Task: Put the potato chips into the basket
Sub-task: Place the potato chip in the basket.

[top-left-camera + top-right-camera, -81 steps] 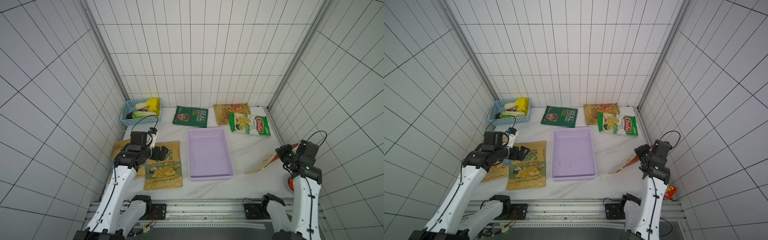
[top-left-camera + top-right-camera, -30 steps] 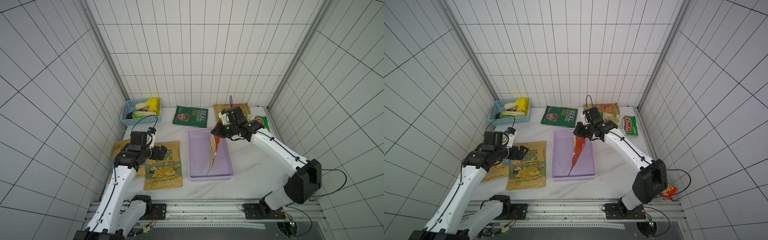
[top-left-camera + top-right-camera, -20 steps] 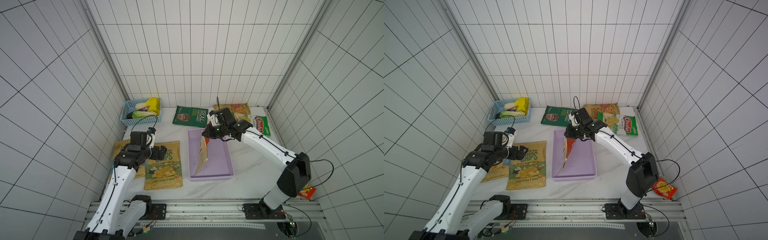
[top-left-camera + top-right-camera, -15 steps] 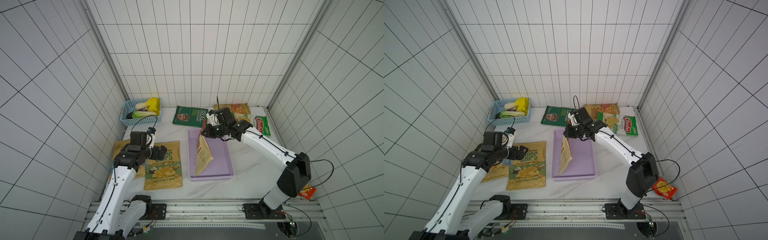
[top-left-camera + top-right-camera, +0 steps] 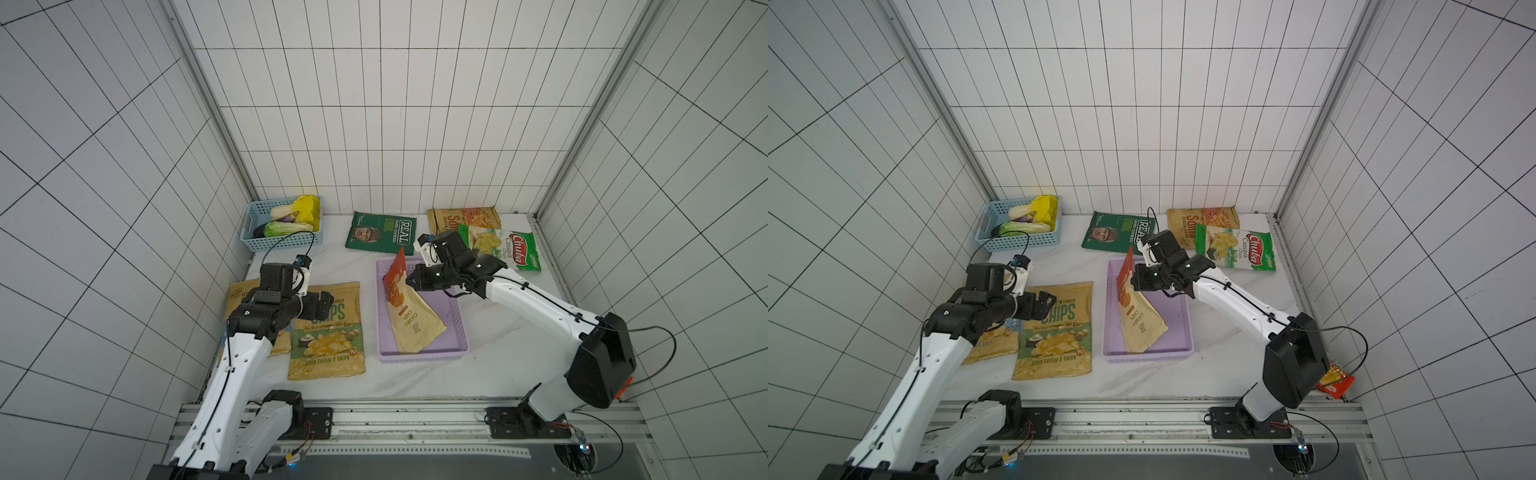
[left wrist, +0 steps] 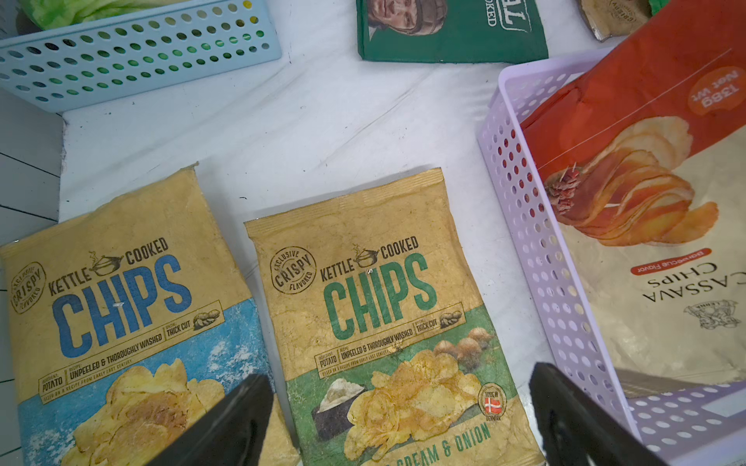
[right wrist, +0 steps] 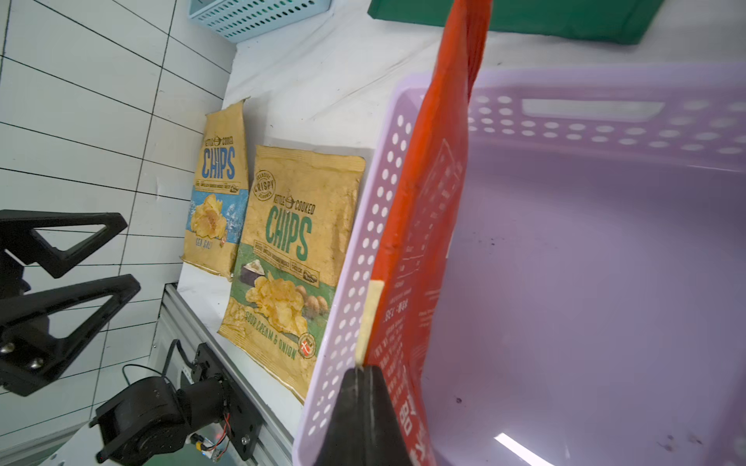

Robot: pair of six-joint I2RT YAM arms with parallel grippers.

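Status, top views: right tool (image 5: 409,281) pinches the upper red edge of cassava chips bag (image 5: 413,322). Bag leans inside lilac basket (image 5: 455,320), lower end apparently down on basket floor, top end raised by the wall on the left-arm side. Left tool (image 5: 326,300) is spread and holds nothing, over sour cream & onion CHIPS bag (image 5: 328,345).

Left wrist: cassava bag face tilts along the perforated wall, inside the rim. Sea salt CHIPS bag (image 6: 121,302) lies just beside the green one, both flat on surface (image 6: 323,121).

Right wrist: tool tips are pressed together on the bag's edge, bare basket floor to one side.

Suggest: swing top end over that bare floor, lower until flat, then release. A drop from here risks it propping on the wall.
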